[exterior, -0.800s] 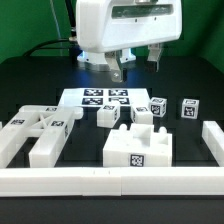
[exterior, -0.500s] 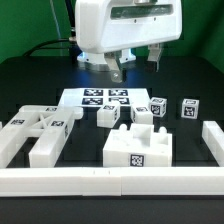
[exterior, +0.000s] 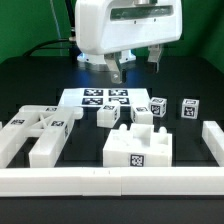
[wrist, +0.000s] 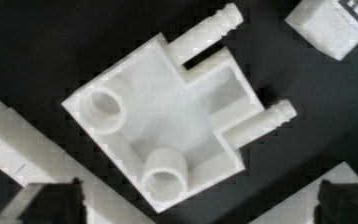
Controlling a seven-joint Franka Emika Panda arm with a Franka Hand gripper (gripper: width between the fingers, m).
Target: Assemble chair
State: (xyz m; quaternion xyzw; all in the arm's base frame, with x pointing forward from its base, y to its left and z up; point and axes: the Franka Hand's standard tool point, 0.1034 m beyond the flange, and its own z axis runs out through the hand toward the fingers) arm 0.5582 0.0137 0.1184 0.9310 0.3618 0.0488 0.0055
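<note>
— Unmoved since earlier, everything; grey two-finger gripper (exterior: 137, 63) spread wide, empty, hanging over black table (exterior: 30, 85)
— Glossy white blocky plastic chair parts (exterior: 137, 148), tagged, scattered on that table; seen only from wrist: one slab's (wrist: 167, 105) round pegs, ridged prongs

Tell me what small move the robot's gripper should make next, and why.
Probably turn level at this height to line the jaws up with the glossy white plastic chair part with two pegs: the gripper hangs well above the table, jaws wide open and empty, and the wrist view shows that part lying loose below it.
</note>
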